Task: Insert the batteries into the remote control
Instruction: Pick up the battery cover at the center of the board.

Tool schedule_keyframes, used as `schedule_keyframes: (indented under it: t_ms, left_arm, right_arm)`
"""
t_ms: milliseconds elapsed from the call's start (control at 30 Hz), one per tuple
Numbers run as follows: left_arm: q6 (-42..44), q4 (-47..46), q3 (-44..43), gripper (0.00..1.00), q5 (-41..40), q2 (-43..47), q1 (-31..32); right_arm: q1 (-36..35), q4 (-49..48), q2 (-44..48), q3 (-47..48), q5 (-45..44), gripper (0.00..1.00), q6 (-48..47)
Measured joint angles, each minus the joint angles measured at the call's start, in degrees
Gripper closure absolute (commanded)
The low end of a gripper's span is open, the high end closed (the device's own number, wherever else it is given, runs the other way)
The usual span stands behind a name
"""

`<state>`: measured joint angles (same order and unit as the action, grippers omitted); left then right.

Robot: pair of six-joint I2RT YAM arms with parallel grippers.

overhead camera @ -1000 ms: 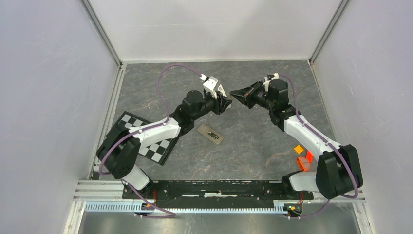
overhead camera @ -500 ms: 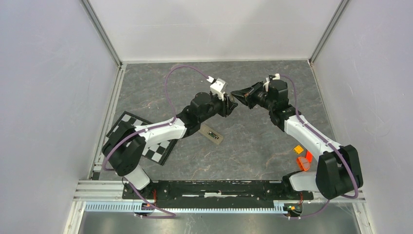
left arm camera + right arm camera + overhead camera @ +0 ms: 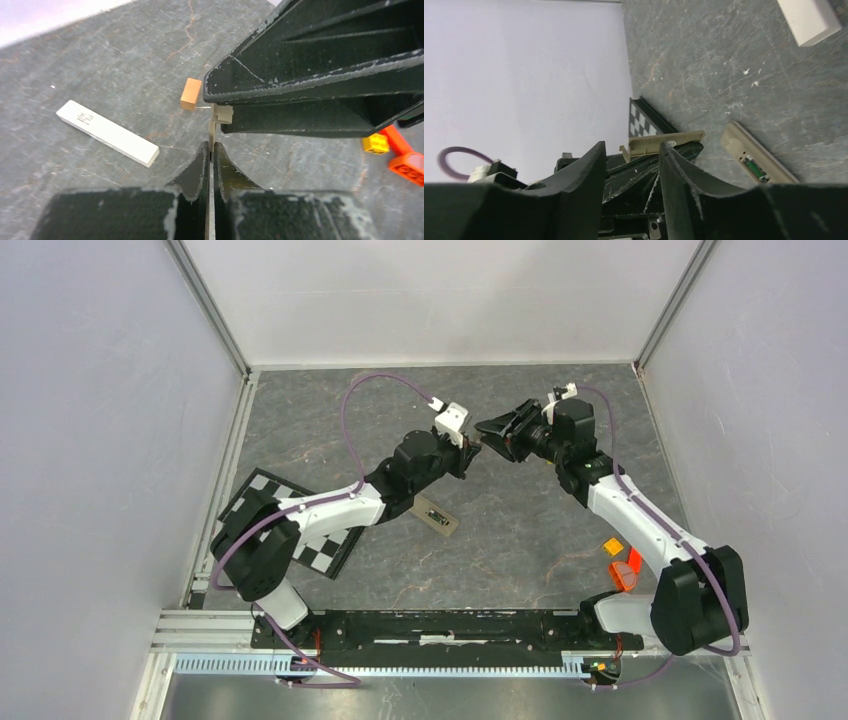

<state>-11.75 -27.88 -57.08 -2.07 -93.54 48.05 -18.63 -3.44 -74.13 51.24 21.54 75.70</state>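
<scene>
Grey-olive remote control (image 3: pixel 433 515), white bar (image 3: pixel 106 132), black-and-white checkerboard (image 3: pixel 325 545), orange block (image 3: pixel 190 93)

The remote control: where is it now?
In the top view the remote control lies back up on the table, right of the checkerboard, beside the left arm.

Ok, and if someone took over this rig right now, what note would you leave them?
Left gripper: shut on a thin beige cover plate, held above the table.
Right gripper: open, fingertips at the plate's free end, not gripping.
Remote control: lying back up beside the left arm, recess uncovered, something greenish inside.
Done: cover is off. Whether batteries are seated is too small to tell; none visible loose.
Left: confirm batteries, load any missing, probably refit the plate.
</scene>
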Motion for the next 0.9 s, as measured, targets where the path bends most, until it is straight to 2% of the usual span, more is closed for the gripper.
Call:
schedule_keyframes:
  t_ms: [133, 333, 533, 700, 900]
  left_arm:
    - [8.63, -0.72, 0.0, 0.98, -1.38, 0.0, 0.11]
    - [23.58, -2.16, 0.0, 0.98, -3.56, 0.0, 0.2]
    - [35.76, -2.93, -1.49, 0.98, -5.6, -0.17, 0.2]
    - [41.48, -3.93, -2.43, 0.98, -6.45, -0.94, 0.2]
    - [43.98, -3.91, -3.5, 0.98, -6.47, -2.03, 0.22]
  right_arm:
    - [0.0, 3.58, 1.42, 1.7, -1.27, 0.47, -4.42]
    - [0.0, 5.92, 3.56, 2.34, -1.77, 0.58, -5.84]
    - [0.0, 6.14, 3.06, 3.3, -1.97, 0.57, -4.76]
    - [0.0, 6.12, 1.92, 4.26, -2.21, 0.52, -3.76]
    - [-0.02, 6.12, 0.5, 5.18, -2.36, 0.5, -3.1]
